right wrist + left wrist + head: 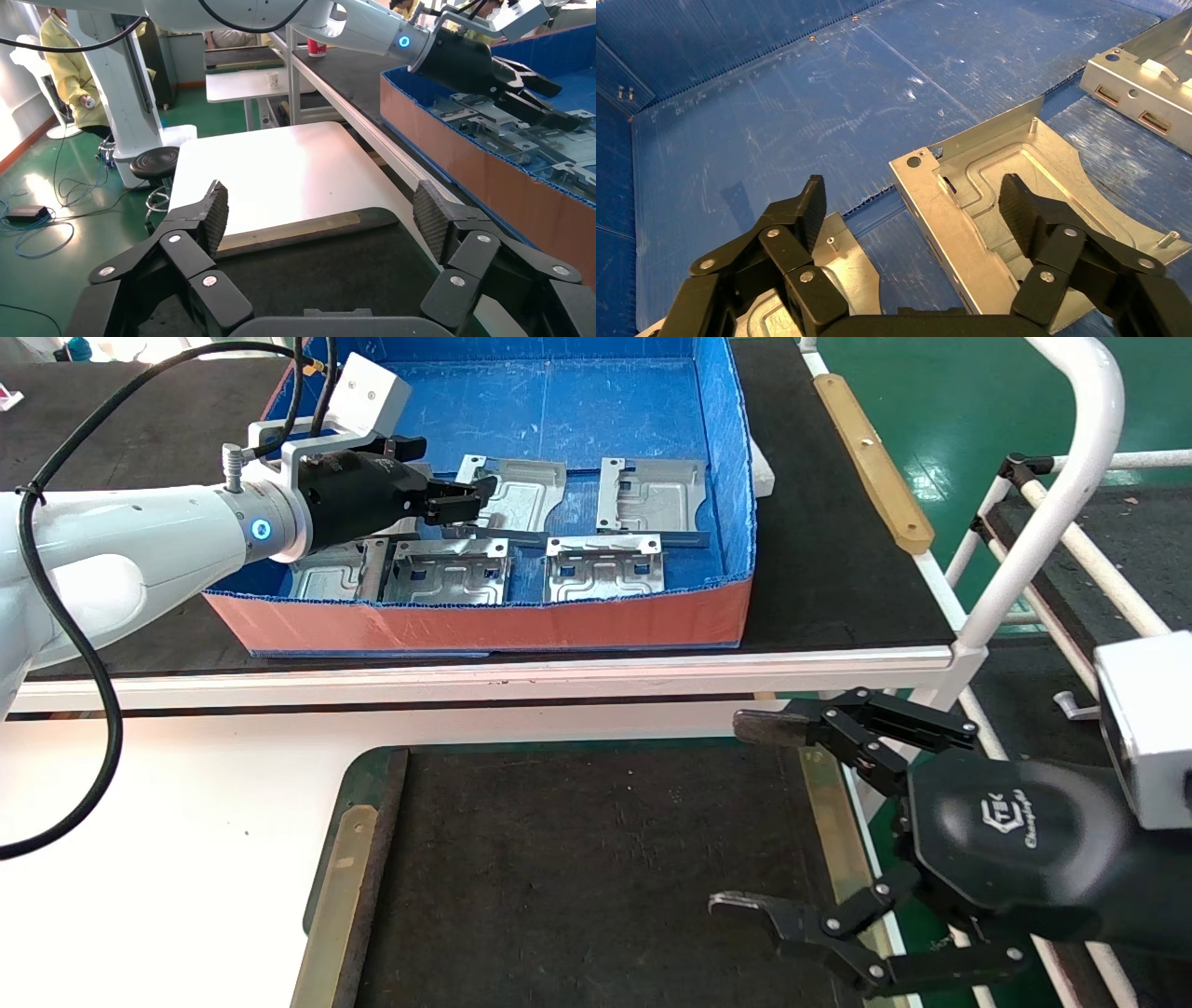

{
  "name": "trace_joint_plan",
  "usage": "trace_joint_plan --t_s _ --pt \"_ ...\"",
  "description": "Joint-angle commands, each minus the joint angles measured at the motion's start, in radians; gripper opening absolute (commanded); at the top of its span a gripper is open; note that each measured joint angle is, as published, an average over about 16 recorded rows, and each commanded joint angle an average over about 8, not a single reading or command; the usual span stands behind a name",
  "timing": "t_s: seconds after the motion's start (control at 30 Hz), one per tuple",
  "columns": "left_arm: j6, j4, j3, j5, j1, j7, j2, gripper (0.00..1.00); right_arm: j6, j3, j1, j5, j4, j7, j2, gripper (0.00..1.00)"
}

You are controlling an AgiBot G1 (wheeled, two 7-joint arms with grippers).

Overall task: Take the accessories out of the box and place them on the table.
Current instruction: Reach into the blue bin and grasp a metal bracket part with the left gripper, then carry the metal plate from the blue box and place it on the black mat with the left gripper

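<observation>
One plate point(1011, 203) matters here, the accessory lying flat on the floor of the box point(596, 412) directly under and just ahead of the left gripper point(466, 500). That gripper is reached in over the box, its jaws spread wide and holding nothing. In the left wrist view one pad point(1018, 203) hangs over the plate's ribbed middle while the other pad point(810, 200) sits beyond the plate's flanged edge, over the gap toward a neighbouring plate point(828, 274). So the bent-up flange lies between the jaws, running roughly along the fingers and crosswise to their closing line. My judgement is that the coming move turns on this: a short descent should bring the flange edge into the bite, provided the outer pad clears the neighbouring plate. Whether either pad already touches metal I cannot tell. Other plates lie farther off from the jaws, including one point(652, 494) across the box and two point(605, 565) by the orange near wall. The right gripper point(736, 812) is parked well away from the box, over the edge of the dark mat point(577, 877) on the table point(168, 822), jaws fully apart and empty. The left arm is clearly the nearer one.
</observation>
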Motion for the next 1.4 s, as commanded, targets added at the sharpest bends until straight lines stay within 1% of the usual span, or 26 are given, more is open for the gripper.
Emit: trace_joint_plan --t_s 0.03,1.07,1.27,1.4 --pt "0.0 0.0 0.0 0.0 0.0 0.0 0.0 0.0 0.0 0.0 0.0 0.0 0.0 0.0 0.0 0.0" --pt "0.015 -0.012 0.001 0.0 -0.004 0.005 0.007 0.0 0.0 0.0 0.0 0.0 0.0 0.0 0.0 0.0" --pt "0.025 -0.048 -0.007 -0.013 -0.019 0.04 0.026 0.0 0.0 0.0 0.0 0.0 0.0 0.0 0.0 0.0" --pt "0.037 -0.081 -0.02 -0.032 -0.04 0.096 0.035 0.0 0.0 0.0 0.0 0.0 0.0 0.0 0.0 0.0"
